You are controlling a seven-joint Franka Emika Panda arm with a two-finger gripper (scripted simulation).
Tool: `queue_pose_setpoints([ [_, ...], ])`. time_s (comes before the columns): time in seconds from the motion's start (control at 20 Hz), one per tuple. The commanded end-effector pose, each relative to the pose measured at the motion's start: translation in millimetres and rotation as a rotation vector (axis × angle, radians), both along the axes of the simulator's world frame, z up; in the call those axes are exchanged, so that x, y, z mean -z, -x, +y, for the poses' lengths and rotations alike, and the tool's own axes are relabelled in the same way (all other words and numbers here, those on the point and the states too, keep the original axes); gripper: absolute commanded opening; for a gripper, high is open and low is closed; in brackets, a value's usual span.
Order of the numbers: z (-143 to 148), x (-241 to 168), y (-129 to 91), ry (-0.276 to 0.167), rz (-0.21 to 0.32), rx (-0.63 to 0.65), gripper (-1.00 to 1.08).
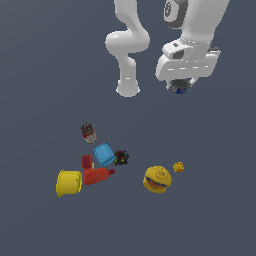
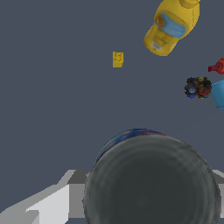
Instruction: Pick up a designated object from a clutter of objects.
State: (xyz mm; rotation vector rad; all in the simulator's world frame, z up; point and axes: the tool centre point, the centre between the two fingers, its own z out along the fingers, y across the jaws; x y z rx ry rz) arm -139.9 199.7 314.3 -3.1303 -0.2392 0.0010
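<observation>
My gripper [image 1: 179, 84] hangs high above the floor, at the exterior view's upper right, well away from the clutter. It is shut on the designated object [image 1: 179, 90], a small can with a dark grey-black lid and blue beneath. In the wrist view that can [image 2: 151, 179] is very close and fills the lower part, with its blue edge [image 2: 131, 133] showing. The fingers are mostly hidden by the hand and the can. The clutter lies below: a blue cup [image 1: 104, 154], a spiky black multicoloured ball [image 1: 121, 158], a red tool shape [image 1: 94, 174] and a yellow cup [image 1: 68, 182].
A brown-and-red small can [image 1: 88, 132] stands behind the blue cup. A yellow bottle [image 1: 157, 179] and a tiny yellow piece [image 1: 178, 167] lie apart at the exterior view's right; they also show in the wrist view [image 2: 171, 26] [image 2: 117, 59]. The arm's base [image 1: 128, 89] stands behind.
</observation>
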Motion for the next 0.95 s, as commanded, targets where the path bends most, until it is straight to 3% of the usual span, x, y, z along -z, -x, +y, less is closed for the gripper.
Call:
queue_pose_setpoints([
  [0.0, -4, -23, 1, 0.000, 0.000, 0.000, -1.00],
  [0.45, -12, -81, 0, 0.002, -0.001, 0.001, -1.00],
  [0.9, -14, -101, -2, 0.002, -0.001, 0.002, -1.00],
])
